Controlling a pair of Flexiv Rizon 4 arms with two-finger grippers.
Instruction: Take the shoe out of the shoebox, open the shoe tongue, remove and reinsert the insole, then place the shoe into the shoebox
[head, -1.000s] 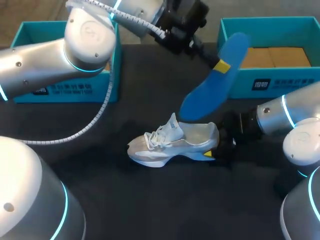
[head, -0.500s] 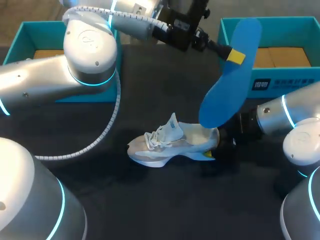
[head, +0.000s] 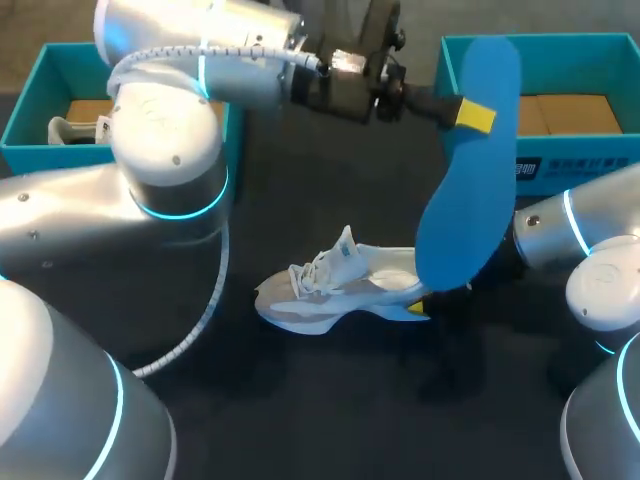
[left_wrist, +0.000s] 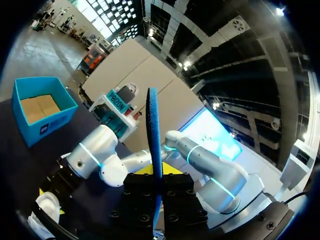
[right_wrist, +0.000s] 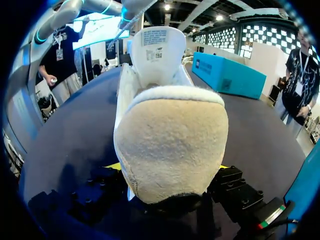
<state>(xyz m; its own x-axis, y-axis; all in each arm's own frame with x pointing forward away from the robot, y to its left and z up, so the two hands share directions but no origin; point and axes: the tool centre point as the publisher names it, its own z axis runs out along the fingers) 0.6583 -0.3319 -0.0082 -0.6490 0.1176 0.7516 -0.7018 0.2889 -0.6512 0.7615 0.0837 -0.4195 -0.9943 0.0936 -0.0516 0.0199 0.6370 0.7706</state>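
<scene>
A white shoe (head: 330, 290) stands upright on the black table (head: 300, 400), tongue lifted. In the right wrist view its fuzzy heel (right_wrist: 170, 135) fills the space between the fingers. My right gripper (head: 425, 300) is shut on that heel from both sides. My left gripper (head: 468, 115), reaching over from the left, is shut on a blue insole (head: 470, 200). The insole hangs nearly upright in the air, its lower end just above the shoe's heel. In the left wrist view the insole (left_wrist: 152, 135) shows edge-on between the fingers of the left gripper (left_wrist: 157, 185).
A teal shoebox (head: 560, 165) with cardboard inside stands at the back right. A second teal box (head: 30, 110) at the back left holds another white shoe (head: 72, 130). My left arm spans the back of the table above the shoe.
My left gripper has carried the insole up and to the right and turned it more upright, over the shoe's heel. The shoe and my right arm have stayed put.
</scene>
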